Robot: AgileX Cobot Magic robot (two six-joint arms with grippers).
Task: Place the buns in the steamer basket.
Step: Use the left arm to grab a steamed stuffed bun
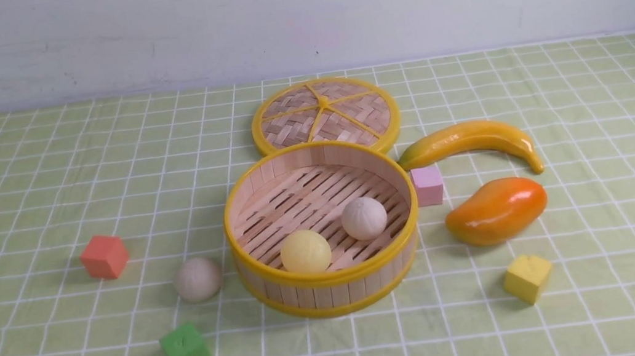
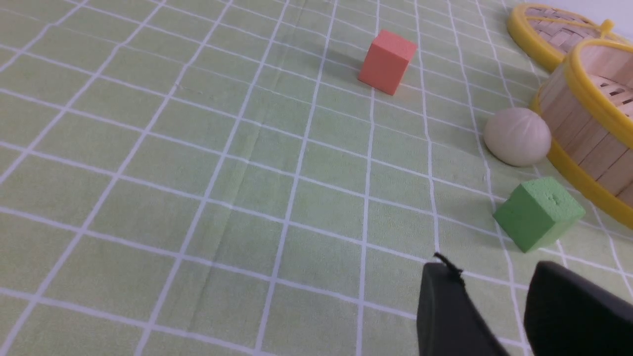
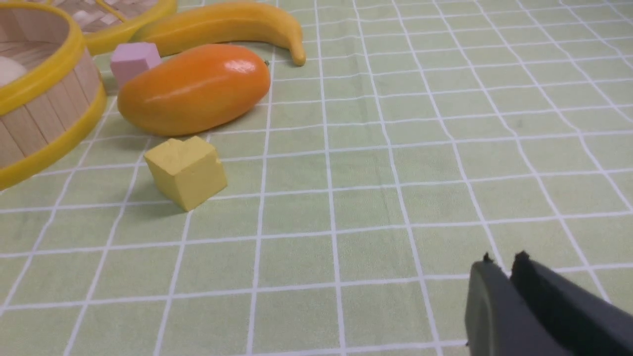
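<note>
Steamer basket (image 1: 333, 292) with yellow bun (image 1: 305, 252) and white bun (image 1: 364, 218) inside, third bun (image 1: 198, 278) outside; left gripper (image 2: 494, 282) apart, right gripper (image 3: 504, 264) nearly together.

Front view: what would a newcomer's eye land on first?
The round steamer basket at the centre of the green checked cloth, holding a pale yellow bun and an off-white pleated bun. A third bun lies outside on the cloth at the basket's left. On the right, the glossy orange mango stands out, with a banana behind it.
</note>
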